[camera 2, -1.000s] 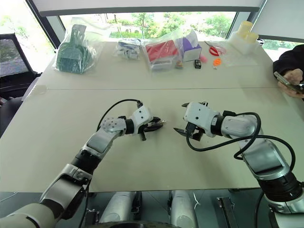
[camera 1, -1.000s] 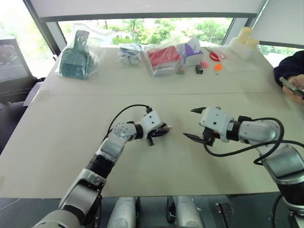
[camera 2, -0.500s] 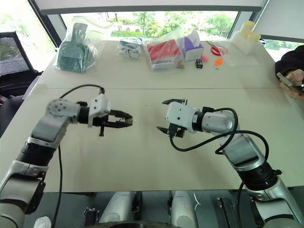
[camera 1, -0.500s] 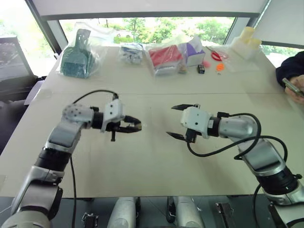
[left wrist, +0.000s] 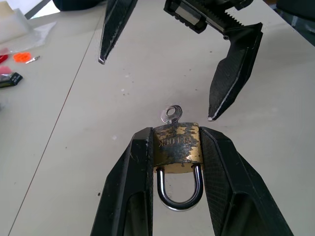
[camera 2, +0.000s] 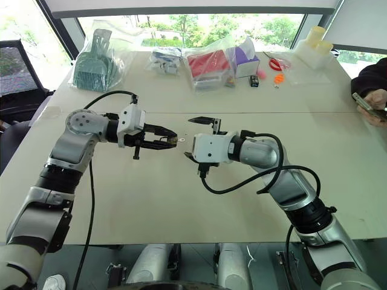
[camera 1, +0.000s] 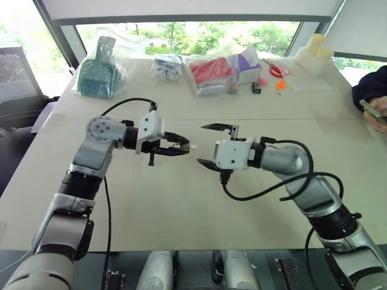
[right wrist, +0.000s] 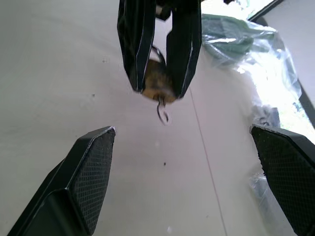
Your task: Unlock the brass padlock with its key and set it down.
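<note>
surface: pale table | far edge held: bagged green scoop; red-item bag; red scissors; possibly small orange bits

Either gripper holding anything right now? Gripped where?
Left gripper clamps the brass padlock by the two sides of its body, key sticking out toward the right gripper, which is open and holds nothing.

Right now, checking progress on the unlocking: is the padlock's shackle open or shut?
Shut. In the left wrist view both legs of the shackle sit in the brass padlock, the key in it.
</note>
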Robot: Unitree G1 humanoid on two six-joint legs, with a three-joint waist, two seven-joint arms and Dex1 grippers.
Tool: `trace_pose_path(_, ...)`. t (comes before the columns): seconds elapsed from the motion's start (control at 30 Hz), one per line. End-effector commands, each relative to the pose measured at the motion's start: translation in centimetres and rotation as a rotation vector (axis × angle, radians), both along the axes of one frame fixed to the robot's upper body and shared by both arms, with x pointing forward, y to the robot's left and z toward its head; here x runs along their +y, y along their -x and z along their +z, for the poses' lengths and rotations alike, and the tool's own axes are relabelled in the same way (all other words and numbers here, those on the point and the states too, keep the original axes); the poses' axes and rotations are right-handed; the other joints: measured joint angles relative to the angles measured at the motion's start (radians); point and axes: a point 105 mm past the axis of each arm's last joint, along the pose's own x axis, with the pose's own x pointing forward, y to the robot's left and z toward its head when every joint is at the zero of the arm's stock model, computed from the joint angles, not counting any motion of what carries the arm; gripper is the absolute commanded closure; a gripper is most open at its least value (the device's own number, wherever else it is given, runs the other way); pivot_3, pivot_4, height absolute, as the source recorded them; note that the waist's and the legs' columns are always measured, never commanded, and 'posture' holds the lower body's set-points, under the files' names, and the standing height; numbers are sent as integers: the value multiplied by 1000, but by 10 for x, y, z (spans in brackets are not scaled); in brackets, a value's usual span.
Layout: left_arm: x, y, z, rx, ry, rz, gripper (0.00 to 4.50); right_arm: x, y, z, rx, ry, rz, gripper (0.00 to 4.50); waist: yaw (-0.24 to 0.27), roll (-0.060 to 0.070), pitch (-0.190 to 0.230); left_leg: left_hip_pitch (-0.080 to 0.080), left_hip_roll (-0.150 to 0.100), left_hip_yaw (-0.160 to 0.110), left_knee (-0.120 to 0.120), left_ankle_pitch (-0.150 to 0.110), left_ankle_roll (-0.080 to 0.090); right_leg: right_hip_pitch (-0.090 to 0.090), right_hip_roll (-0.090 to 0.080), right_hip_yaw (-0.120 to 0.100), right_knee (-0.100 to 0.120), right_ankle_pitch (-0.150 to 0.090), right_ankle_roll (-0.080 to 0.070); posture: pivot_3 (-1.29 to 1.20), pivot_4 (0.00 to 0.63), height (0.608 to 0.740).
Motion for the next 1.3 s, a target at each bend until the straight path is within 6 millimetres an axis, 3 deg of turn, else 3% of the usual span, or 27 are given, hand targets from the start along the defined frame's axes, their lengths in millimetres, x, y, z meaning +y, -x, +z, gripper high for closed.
trace_pose_path(0.03,-4,-1,12,-50,10,-28,3736,6,1,11,-68,-12,19,0,-1,0,0,0,0,0,0,0,0,0,0,0,0,0,0,0,150,740)
trace_pose_path(0.13,-6,-2,12,-46,15,-33,3736,9,0,12,-83,-13,22,1285,-1,0,0,0,0,0,0,0,0,0,0,0,0,0,0,0,150,740)
trace_pose_path(0.33,-8,-3,14,-41,23,-40,3736,14,-2,10,-106,-2,28,4414,-2,0,0,0,0,0,0,0,0,0,0,0,0,0,0,0,150,740)
trace_pose_path(0.97,-10,7,18,-140,1,-103,3736,15,-14,10,-43,53,100,4469,-6,0,0,0,0,0,0,0,0,0,0,0,0,0,0,0,150,740)
trace_pose_path(1.3,-13,4,19,-365,-45,-131,3736,10,-1,-2,378,7,95,4469,-7,0,0,0,0,0,0,0,0,0,0,0,0,0,0,0,150,740)
